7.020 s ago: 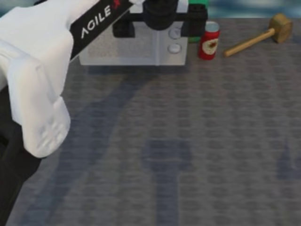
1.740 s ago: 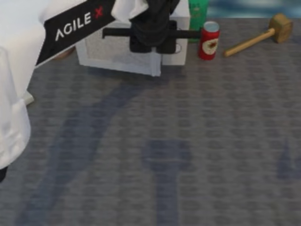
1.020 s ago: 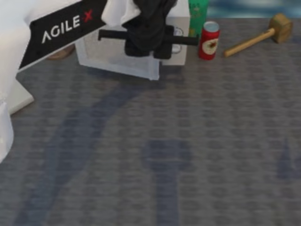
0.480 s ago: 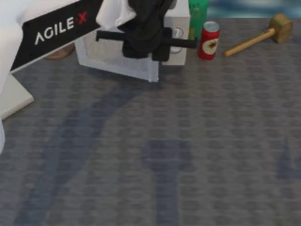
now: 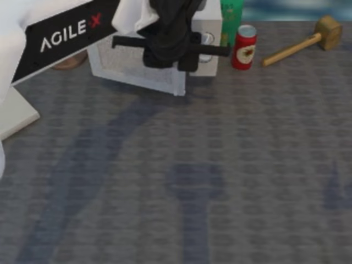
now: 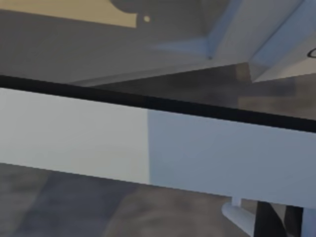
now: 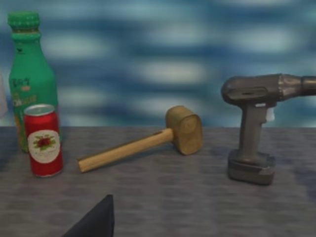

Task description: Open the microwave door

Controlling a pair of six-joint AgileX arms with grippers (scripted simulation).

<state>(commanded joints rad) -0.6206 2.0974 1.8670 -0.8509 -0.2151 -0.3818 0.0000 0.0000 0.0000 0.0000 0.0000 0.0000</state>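
Note:
The white microwave (image 5: 212, 22) stands at the table's far edge, its silver knobs partly under my left arm. The microwave door (image 5: 137, 69), with its grey mesh window, stands ajar, its free edge (image 5: 179, 85) swung out toward the table's front. My left gripper (image 5: 170, 58) hangs over that edge, shut on the door's slim handle (image 6: 239, 219). A black finger (image 6: 269, 222) lies against the handle in the left wrist view, where the door's white edge (image 6: 148, 143) fills the frame. My right gripper is out of the top view; only its dark tip (image 7: 98, 222) shows.
A red can (image 5: 245, 47) and a green bottle (image 5: 231, 14) stand just right of the microwave. A wooden mallet (image 5: 300, 44) lies farther right. A grey drill (image 7: 252, 133) stands beyond it. A flat white slab (image 5: 14, 113) lies at the left edge.
The door went from flush shut to ajar as my left gripper closed on the handle and drew it leftward and forward. In the last half second almost nothing moved.

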